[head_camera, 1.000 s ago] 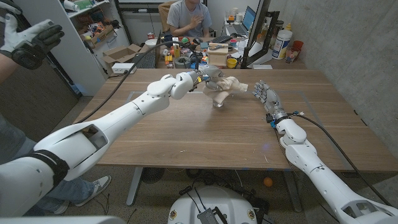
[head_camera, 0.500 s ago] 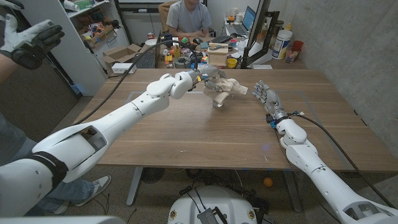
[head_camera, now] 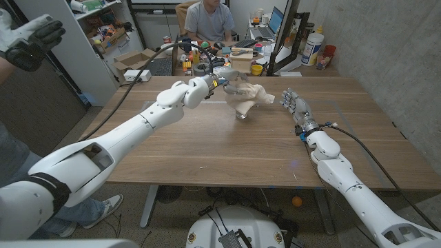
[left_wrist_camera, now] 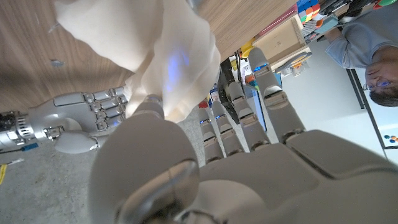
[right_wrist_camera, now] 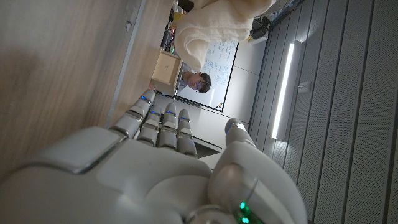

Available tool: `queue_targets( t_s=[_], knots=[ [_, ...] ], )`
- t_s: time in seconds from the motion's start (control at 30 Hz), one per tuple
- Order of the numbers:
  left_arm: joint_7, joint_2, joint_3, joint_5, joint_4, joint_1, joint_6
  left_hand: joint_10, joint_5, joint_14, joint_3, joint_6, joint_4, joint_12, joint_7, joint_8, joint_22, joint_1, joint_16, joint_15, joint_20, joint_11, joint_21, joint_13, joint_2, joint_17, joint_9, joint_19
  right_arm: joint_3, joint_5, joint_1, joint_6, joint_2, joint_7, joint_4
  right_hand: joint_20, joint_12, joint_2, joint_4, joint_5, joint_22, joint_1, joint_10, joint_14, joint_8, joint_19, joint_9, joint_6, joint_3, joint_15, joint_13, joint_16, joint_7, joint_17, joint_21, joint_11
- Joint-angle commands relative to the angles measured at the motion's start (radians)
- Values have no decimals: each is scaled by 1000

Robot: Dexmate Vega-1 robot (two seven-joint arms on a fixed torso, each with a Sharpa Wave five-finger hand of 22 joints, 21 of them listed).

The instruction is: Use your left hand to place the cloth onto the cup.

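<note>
Cloth [head_camera: 249,95] now drapes over the cup [head_camera: 242,113] near the table's [head_camera: 207,148] far middle, and we see our left robot hand [head_camera: 219,78] lifted a little up and away compared with half a second ago. In the left wrist view its fingers [left_wrist_camera: 249,106] are spread and we see nothing between them, so we judge the cloth released. Our right robot hand [head_camera: 293,107] waits just beside the cup, fingers apart, holding nothing. Placement looks done; only withdrawal remains.

Left hand [head_camera: 219,81] outstretched; right hand [head_camera: 294,107] upright, empty.
</note>
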Motion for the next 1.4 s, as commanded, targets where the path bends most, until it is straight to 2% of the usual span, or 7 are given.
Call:
queue_targets(
  t_s=[0.03,0.2,0.4,0.73,1.07,1.23,1.4],
  knots=[
    [57,49,-144,-225,-70,98,-30,-6,-2,-5,-13,-19,26,-11,6,-9,4,-45,10,5,7,14,-7,-6,1,-5,0,-8,-12,-16,-6,-19,-10,-26,-56,1,3,-1,2,4,2,10,11,5,7,10,3,8,6,1,3,6,0,3,-2,3],
    [79,71,-198,-333,-92,142,-66,-27,-3,-30,-33,-40,42,-23,13,-22,4,-93,7,21,17,19,-20,-17,2,-16,-1,-27,-23,-28,-7,-23,-13,-33,-72,0,2,0,2,4,2,10,10,5,7,9,3,8,6,1,3,6,-1,3,-2,1],
    [117,71,-293,-559,-84,225,-173,-30,-2,-48,-47,-65,47,-27,34,-36,4,-127,7,29,26,30,-30,-29,4,-26,-3,-40,-31,-36,-16,-28,-15,-49,-99,0,2,0,2,4,2,10,10,5,6,9,3,8,6,1,3,6,-1,3,-2,1],
    [175,47,-452,-928,-66,440,-449,-8,0,-48,-58,-58,49,-20,74,-41,5,-160,13,41,26,46,-41,-45,14,-39,-7,-52,-45,-79,-47,-28,-34,-103,-195,0,2,-1,2,3,2,10,10,6,6,9,3,8,6,1,3,6,-2,3,-2,1],
    [206,101,-540,-995,-117,590,-507,-4,0,-51,-63,-59,47,-21,106,-50,5,-181,14,48,25,56,-52,-59,27,-49,-12,-71,-81,-121,-51,-27,-38,-139,-241,-1,2,-1,2,3,2,10,10,6,6,9,3,8,6,0,3,6,0,3,-3,1],
    [203,114,-571,-1035,-128,637,-528,-12,-1,-58,-67,-63,46,-26,111,-56,6,-191,13,50,26,57,-58,-67,32,-54,-15,-82,-92,-129,-52,-21,-34,-154,-256,-1,2,-1,2,4,2,10,12,6,5,9,3,8,6,0,3,6,0,3,-3,1],
    [210,125,-590,-1035,-144,666,-533,-61,-2,-88,-76,-100,43,-44,110,-86,6,-214,6,49,31,61,-74,-93,40,-68,-25,-117,-108,-142,-43,-14,-38,-154,-260,-7,4,-3,0,4,2,12,17,6,7,10,3,12,6,-12,3,5,0,2,-2,-5]
  ],
)
